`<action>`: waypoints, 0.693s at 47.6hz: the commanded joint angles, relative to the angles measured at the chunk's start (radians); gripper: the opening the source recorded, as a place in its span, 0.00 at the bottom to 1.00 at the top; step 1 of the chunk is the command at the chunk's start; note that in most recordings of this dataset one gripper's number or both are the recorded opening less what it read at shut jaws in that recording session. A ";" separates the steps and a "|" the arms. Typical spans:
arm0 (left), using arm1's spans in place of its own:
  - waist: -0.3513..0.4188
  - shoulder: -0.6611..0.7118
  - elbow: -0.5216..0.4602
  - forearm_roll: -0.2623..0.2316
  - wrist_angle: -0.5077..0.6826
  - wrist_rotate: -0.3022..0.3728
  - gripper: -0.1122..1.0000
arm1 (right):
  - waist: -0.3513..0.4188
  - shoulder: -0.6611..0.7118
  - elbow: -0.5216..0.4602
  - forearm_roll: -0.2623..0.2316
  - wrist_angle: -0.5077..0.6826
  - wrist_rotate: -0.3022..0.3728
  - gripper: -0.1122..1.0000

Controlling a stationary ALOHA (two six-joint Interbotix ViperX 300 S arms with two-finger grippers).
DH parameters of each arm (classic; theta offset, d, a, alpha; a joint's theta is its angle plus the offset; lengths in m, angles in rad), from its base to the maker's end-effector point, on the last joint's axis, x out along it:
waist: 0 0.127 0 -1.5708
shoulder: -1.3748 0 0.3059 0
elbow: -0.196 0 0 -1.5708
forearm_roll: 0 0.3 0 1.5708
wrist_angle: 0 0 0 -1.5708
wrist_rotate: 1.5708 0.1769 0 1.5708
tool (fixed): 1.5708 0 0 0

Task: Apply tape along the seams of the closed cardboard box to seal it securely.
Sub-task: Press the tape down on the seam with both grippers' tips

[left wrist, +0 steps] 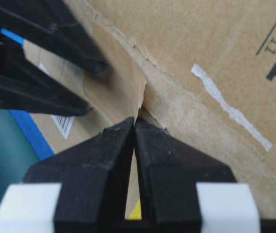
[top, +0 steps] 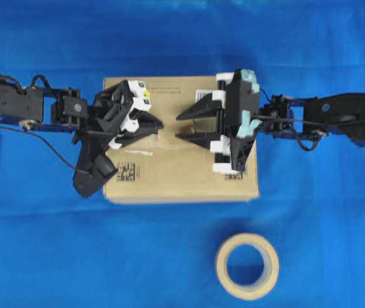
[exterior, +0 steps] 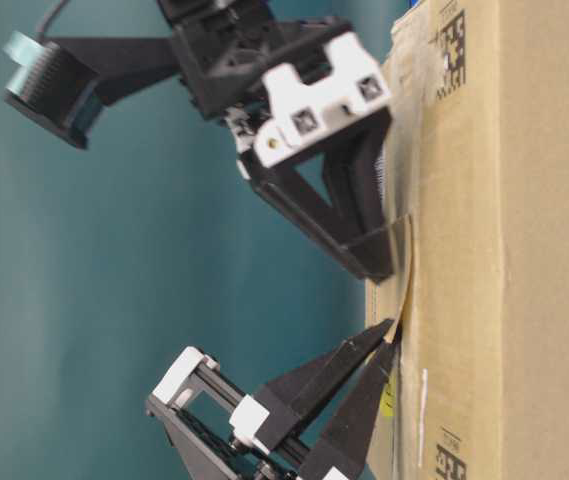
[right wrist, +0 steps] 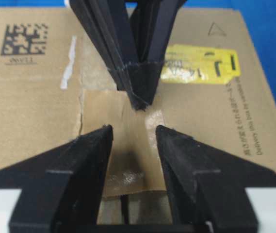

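Both arms reach in from opposite sides over the cardboard box, their black wedge-shaped jaws nearly meeting above its middle. The left gripper is rolled onto its side, its jaws pressed together on the torn edge of the tape — a small, roughly square piece of tan paper, curling slightly off the lid. The right gripper comes in level, its jaws spread wide, one on either side of the tape with bare gaps between. The tape lies across the seams, whose thin dark line runs out just behind the right jaws. The box is matte brown card, scuffed with pale residue, carrying a glossy yellow sticker beyond the left jaws. A tan tape roll rests on the blue cloth surface, well apart.
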 commanded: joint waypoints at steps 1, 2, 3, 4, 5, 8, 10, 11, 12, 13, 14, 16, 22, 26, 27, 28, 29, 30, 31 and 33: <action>0.002 -0.006 -0.008 0.000 0.003 -0.002 0.12 | 0.005 0.000 -0.029 0.003 -0.011 0.002 0.50; 0.002 -0.005 -0.008 0.000 0.003 -0.002 0.12 | 0.005 0.003 -0.028 0.005 -0.011 0.002 0.50; 0.002 -0.005 -0.008 0.000 0.003 -0.002 0.12 | 0.005 0.006 -0.029 0.005 -0.012 0.002 0.50; 0.002 -0.003 -0.008 0.002 0.003 -0.002 0.12 | 0.005 0.008 -0.029 0.005 -0.011 0.002 0.50; 0.002 -0.003 -0.009 0.002 0.003 -0.002 0.12 | 0.005 0.009 -0.029 0.005 -0.012 0.002 0.50; 0.002 -0.002 -0.011 0.002 0.003 -0.002 0.12 | 0.005 0.014 -0.028 0.005 -0.011 0.002 0.50; 0.002 -0.002 -0.012 0.002 0.003 -0.002 0.12 | 0.005 0.014 -0.029 0.005 -0.011 0.002 0.50; 0.002 0.000 -0.014 0.000 0.003 -0.002 0.12 | 0.005 0.014 -0.029 0.005 -0.009 0.002 0.50; 0.002 0.000 -0.014 0.002 0.003 -0.002 0.12 | 0.005 0.015 -0.029 0.005 -0.008 0.002 0.50; 0.002 0.000 -0.015 0.000 0.003 -0.002 0.12 | 0.005 0.015 -0.029 0.005 -0.008 0.002 0.50; 0.002 0.002 -0.015 0.002 0.005 -0.002 0.12 | 0.005 0.017 -0.029 0.005 -0.008 0.002 0.50; 0.002 0.002 -0.017 0.002 0.003 0.000 0.12 | 0.005 0.018 -0.028 0.005 -0.005 0.002 0.50; 0.002 0.003 -0.020 0.003 0.003 0.003 0.12 | 0.005 0.018 -0.026 0.012 0.005 0.002 0.50; 0.002 0.003 -0.020 0.003 0.003 0.011 0.12 | 0.005 0.018 -0.026 0.015 0.017 0.008 0.50; 0.002 0.003 -0.021 0.003 0.003 0.011 0.12 | 0.005 0.018 -0.025 0.015 0.021 0.012 0.50; 0.002 0.003 -0.021 0.005 0.005 0.012 0.12 | 0.005 0.018 -0.026 0.015 0.023 0.014 0.50; 0.002 0.002 -0.023 0.003 0.003 0.012 0.12 | 0.005 0.018 -0.026 0.015 0.025 0.017 0.50; 0.002 0.002 -0.023 0.003 0.003 0.012 0.12 | 0.005 0.018 -0.025 0.015 0.026 0.018 0.50; 0.002 0.002 -0.025 0.005 0.005 0.012 0.12 | 0.005 0.018 -0.026 0.015 0.026 0.021 0.50; 0.002 0.002 -0.028 0.005 0.003 0.012 0.12 | 0.005 0.018 -0.026 0.015 0.029 0.025 0.50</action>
